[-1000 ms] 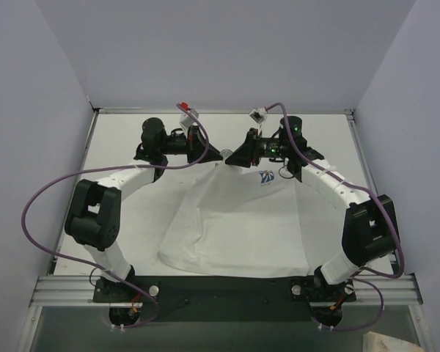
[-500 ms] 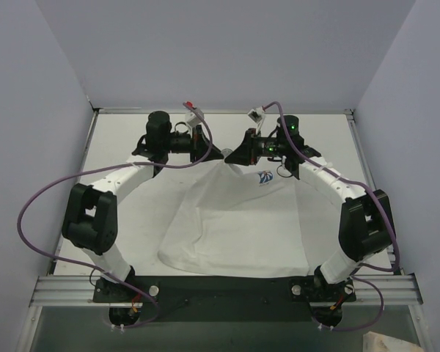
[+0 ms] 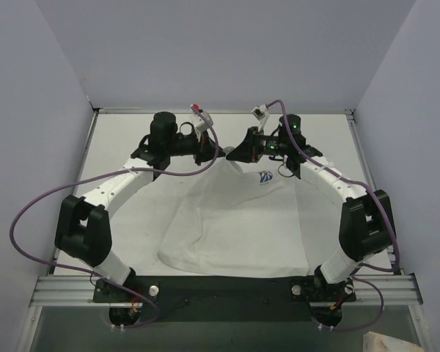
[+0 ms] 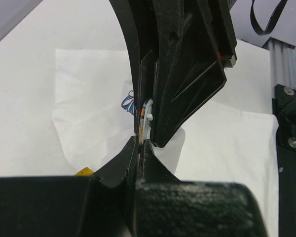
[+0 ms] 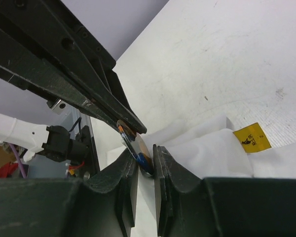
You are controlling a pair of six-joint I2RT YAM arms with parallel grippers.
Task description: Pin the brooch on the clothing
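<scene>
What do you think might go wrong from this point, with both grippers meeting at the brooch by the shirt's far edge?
The brooch is pinched only by its edge in the left gripper, with the right gripper bracketing it, so it may twist or drop. The T-shirt is bunched beside them, so pinning might catch extra layers.

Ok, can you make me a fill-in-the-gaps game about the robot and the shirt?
1. The shirt is ____.
2. The little square tag is ____.
3. The left jaws are ____ on the brooch.
4. The long cables on the arms are ____.

Missing words: white, yellow, shut, purple.
</scene>
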